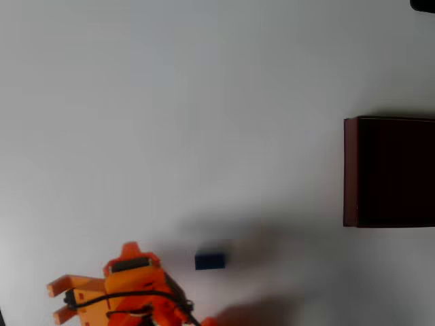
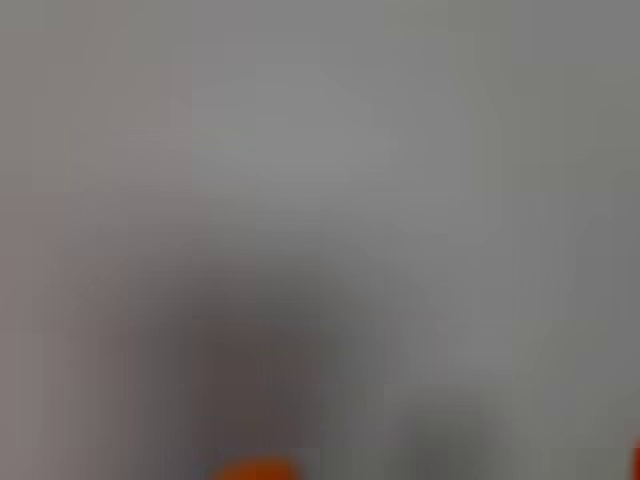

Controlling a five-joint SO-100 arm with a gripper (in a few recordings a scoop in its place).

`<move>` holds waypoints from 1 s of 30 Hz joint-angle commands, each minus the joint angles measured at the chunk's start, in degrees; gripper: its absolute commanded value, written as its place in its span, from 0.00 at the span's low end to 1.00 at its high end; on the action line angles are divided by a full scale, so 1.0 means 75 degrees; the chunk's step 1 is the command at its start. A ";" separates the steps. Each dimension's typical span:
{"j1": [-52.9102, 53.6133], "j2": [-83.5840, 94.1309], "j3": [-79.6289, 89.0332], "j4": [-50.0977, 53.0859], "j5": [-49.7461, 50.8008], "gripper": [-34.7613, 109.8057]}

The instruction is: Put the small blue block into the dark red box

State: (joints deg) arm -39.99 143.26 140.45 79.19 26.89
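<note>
In the overhead view the small blue block [image 1: 209,261] lies flat on the white table, low and a little left of centre. My orange gripper [image 1: 53,302] is at the bottom left, well to the left of the block and apart from it. Its two fingers point nearly straight down with a gap between them and nothing held. The dark red box [image 1: 350,172] stands at the right edge, far from both, its near-black inside showing and its right part cut off by the frame. The wrist view is a grey blur with an orange fingertip [image 2: 255,470] at the bottom edge.
A soft shadow of the arm falls on the table around and to the right of the block. A small dark object [image 1: 423,4] sits at the top right corner of the overhead view. White table surface lies between the block and the box.
</note>
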 commanded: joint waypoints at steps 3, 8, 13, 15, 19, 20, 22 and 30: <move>0.0844 0.0504 0.0750 -0.0457 -0.0738 0.36; 0.1184 0.0832 0.1523 -0.0891 -0.0270 0.37; 0.1359 0.1312 0.1898 -0.0762 0.0211 0.38; 0.1406 0.1699 0.2051 -0.0586 0.0328 0.38; 0.1219 0.2344 0.2531 -0.0668 0.0703 0.38; 0.1207 0.2145 0.2566 -0.0785 0.0820 0.38; 0.1160 0.1570 0.2508 -0.0867 0.1031 0.39; 0.0949 0.2473 0.2648 -0.0270 0.1816 0.39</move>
State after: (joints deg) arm -31.29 159.26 160.05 75.23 38.14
